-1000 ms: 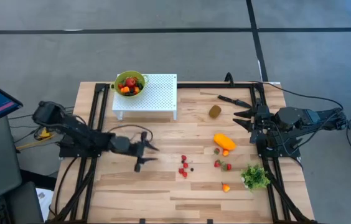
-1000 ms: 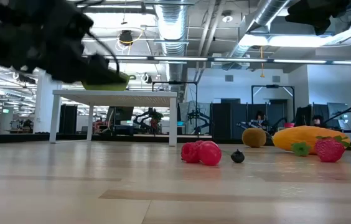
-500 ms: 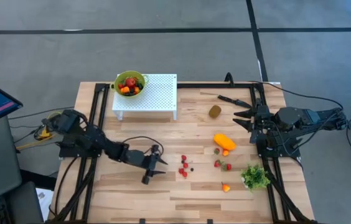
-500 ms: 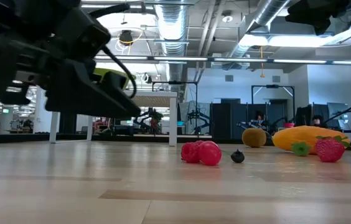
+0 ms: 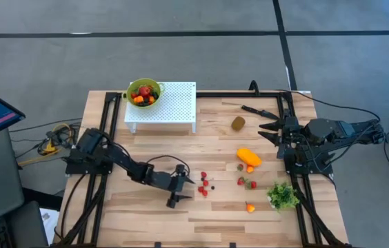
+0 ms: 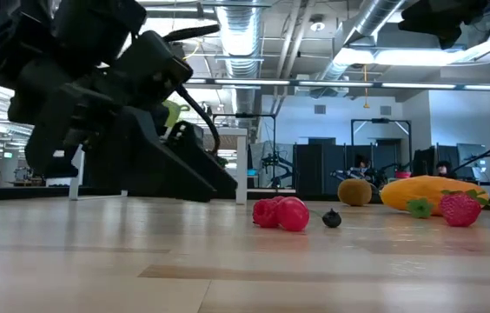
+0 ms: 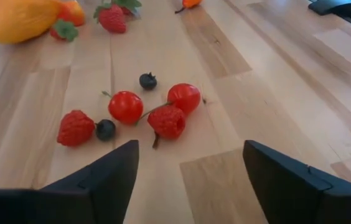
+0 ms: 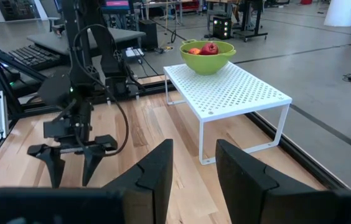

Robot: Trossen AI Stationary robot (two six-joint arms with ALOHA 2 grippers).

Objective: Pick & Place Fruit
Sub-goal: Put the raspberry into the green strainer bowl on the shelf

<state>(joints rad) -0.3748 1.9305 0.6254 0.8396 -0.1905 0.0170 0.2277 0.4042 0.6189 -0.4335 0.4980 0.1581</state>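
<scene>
A cluster of small red and dark berries (image 5: 204,184) (image 7: 144,112) lies on the wooden table near its middle. My left gripper (image 5: 184,187) (image 7: 191,177) stands open just left of the cluster, low over the table, with nothing between its fingers. To the right lie an elongated orange fruit (image 5: 248,156), a brownish kiwi (image 5: 238,123), strawberries (image 5: 246,182) and a small orange piece (image 5: 250,207). My right gripper (image 5: 263,131) (image 8: 194,165) waits open above the table's right side.
A green bowl (image 5: 143,91) holding fruit sits on a white perforated stand (image 5: 170,105) at the back left. A black knife (image 5: 258,110) lies at the back right, and a green leafy bunch (image 5: 283,195) at the near right. Bare wood lies along the near edge.
My left gripper has travelled toward the table's right edge and a little toward its near edge. It has sunk low over the table as the arm stretched out. It now stands right beside the berry cluster. No fruit has moved.
</scene>
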